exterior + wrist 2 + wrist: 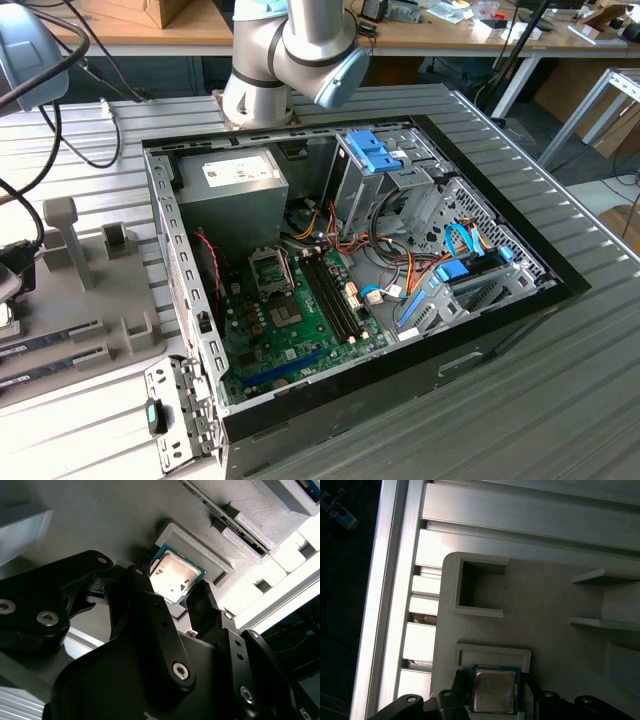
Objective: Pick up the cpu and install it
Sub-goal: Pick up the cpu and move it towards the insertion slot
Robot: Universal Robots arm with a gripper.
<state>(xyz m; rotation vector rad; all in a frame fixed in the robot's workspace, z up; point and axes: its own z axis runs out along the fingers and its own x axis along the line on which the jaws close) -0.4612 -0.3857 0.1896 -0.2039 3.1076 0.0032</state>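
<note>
**Fingers [141, 582] astride the cpu [175, 575] at its pocket**

Closest to the lens in the second wrist view, you have the black fingers set wider than the chip. One stands off each of two opposite edges. Your cpu [494, 690] lies flat, silver lid up, at the shallow pocket [200, 547] of the grey holder [545, 595]. Whether it is clear of the pocket floor I can't tell.

In the exterior view the holder [100, 300] sits on the tabletop [560, 400] at nine o'clock from the open computer case [165, 220], on the exterior view's left. The socket [270, 270] lies on the board inside.

Judgement: light, thin, rigid, with a slick lid and a delicate underside. An edge grip on the green rim suits it. Keep it level and squeeze gently.
</note>
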